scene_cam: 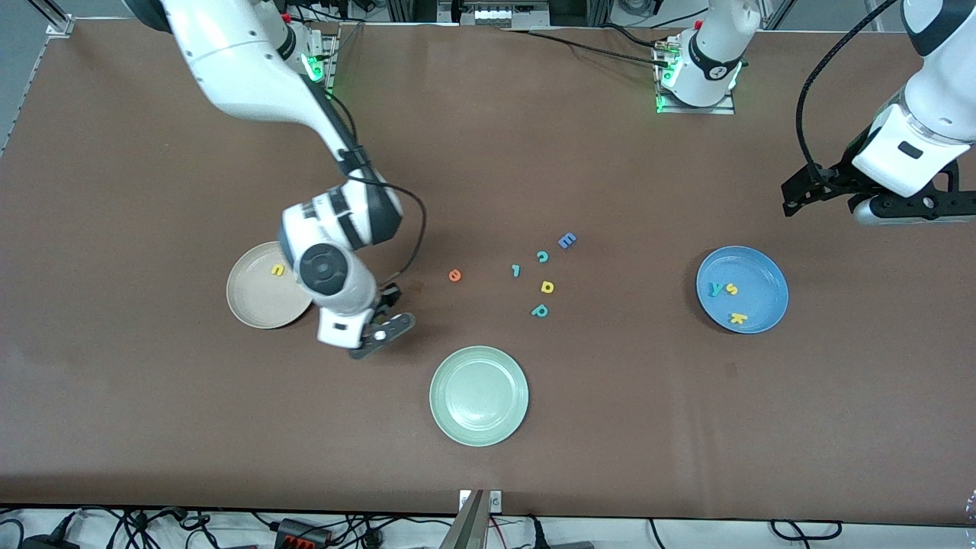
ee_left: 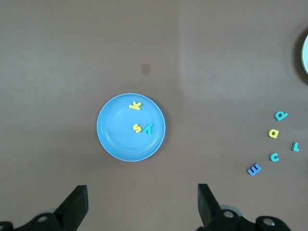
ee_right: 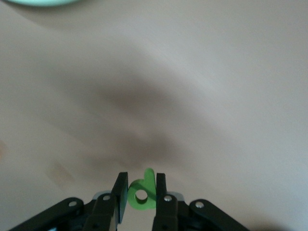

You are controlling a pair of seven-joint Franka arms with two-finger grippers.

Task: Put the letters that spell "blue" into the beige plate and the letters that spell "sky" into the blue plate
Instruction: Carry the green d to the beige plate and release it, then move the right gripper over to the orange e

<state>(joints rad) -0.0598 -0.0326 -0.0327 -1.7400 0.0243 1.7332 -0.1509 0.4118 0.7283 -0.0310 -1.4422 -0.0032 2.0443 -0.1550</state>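
Two black fingers of the right gripper pinch a small green foam letter b between them. It is up in the air over bare brown table, between the round beige plate and the round pale green plate. The white right arm reaches down from its base to that spot.

One tiny yellow foam u lies in the beige plate. An orange foam e lies on the table near the middle. Close to it, toward the left arm's end, sits a thin teal l. Near the l are four more letters: a teal c, a blue capital E, a yellow a-shaped letter and a teal p-shaped letter. The p-shaped one is the nearest of these to the front camera.

The left gripper has its two fingers spread wide apart, with nothing between them. It hangs in the air near the left arm's end of the table, looking down on the round blue plate. In that plate lie a teal y, a yellow s and a yellow k. The y and s lie close side by side, and the k lies a little apart from them, nearer to the front camera.
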